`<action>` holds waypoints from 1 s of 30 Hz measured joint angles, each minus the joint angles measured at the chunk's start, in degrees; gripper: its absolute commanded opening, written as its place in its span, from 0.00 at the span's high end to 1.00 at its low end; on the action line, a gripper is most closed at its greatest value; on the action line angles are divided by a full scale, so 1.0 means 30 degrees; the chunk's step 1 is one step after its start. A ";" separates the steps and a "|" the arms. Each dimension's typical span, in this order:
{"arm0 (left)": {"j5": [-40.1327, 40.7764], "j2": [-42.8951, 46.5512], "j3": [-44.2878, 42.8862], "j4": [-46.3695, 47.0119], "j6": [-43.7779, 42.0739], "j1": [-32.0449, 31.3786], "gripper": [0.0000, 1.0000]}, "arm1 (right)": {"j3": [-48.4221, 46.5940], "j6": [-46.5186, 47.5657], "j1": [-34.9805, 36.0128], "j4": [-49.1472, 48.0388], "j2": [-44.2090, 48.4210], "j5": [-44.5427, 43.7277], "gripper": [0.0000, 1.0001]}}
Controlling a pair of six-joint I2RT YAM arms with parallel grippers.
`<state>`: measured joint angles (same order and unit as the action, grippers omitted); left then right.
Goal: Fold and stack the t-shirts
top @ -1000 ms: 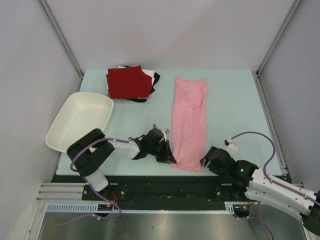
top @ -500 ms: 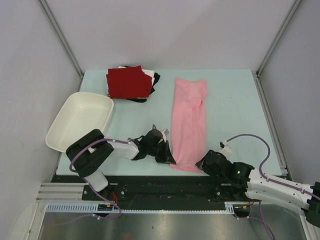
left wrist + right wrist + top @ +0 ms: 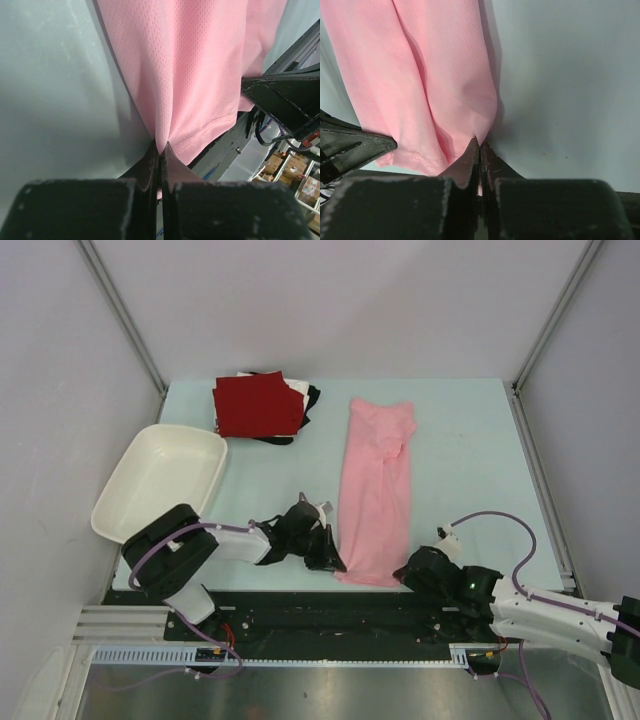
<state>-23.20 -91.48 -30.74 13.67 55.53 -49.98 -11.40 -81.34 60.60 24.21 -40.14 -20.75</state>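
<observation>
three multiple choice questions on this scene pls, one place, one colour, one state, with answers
1. Where is the white tub? A) far right corner B) left edge of the table C) between the arms
2. What colour tops the folded stack? A) dark red B) blue C) green
3. The left gripper and right gripper are? A) open B) holding the tub C) pinching the pink shirt's hem
Answers: B, it sits at the left; A, red lies uppermost; C, both clamp pink cloth.
</observation>
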 measured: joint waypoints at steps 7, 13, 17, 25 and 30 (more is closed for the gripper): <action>0.0539 0.1923 -0.0080 -0.2237 -0.0226 0.0000 1.00 | -0.0954 0.0750 0.0350 0.1464 0.0474 -0.0525 1.00; 0.0933 0.3912 -0.0954 -0.4065 -0.0721 0.0306 1.00 | -0.2710 0.1676 0.0372 0.3096 0.2069 -0.1690 1.00; 0.1049 0.4058 -0.1639 -0.4896 -0.1035 0.0488 1.00 | -0.3381 0.2251 0.0372 0.3475 0.1960 -0.2208 1.00; 0.0634 0.2557 -0.4313 -0.5858 -0.1967 0.1982 1.00 | -0.4583 0.5406 -0.3264 0.1690 0.0182 -0.2055 1.00; -0.0022 0.0189 -0.7351 -0.6251 -0.2885 0.3271 1.00 | -0.5064 0.8233 -0.7803 -0.1596 -0.2426 0.0146 1.00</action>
<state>-23.27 -90.91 -52.80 -5.08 46.87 -40.16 -26.59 -56.64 37.19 19.42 -47.42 -20.32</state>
